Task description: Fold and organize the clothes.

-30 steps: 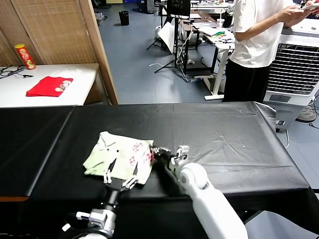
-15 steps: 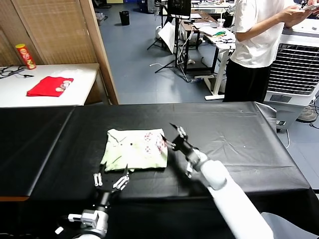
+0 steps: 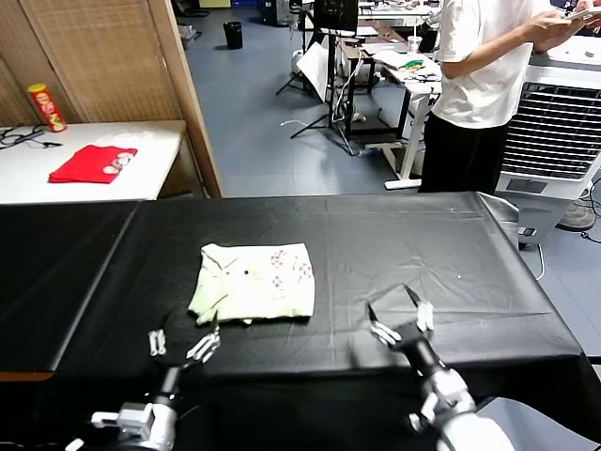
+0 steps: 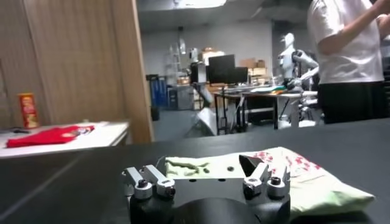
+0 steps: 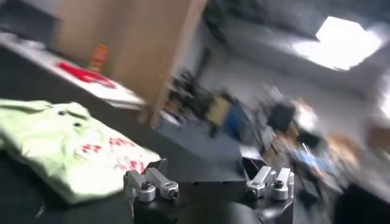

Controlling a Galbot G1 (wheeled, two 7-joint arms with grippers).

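Both grippers hung open and empty near the front edge of the black-draped table (image 3: 451, 235), the right gripper (image 3: 398, 318) clear of the folded pale yellow-green shirt (image 3: 254, 280), the left gripper (image 3: 183, 340) just short of its near hem. The shirt lay folded near the table's middle. Thin, soft fabric could spring loose, and any low sweep by the left gripper risked catching the hem and undoing the fold.

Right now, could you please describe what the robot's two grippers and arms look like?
The left gripper and right gripper each have a black body with slim silvery-white fingers on round silver pivots. The right arm below has a smooth white shell; the left wrist shows grey-white fittings.
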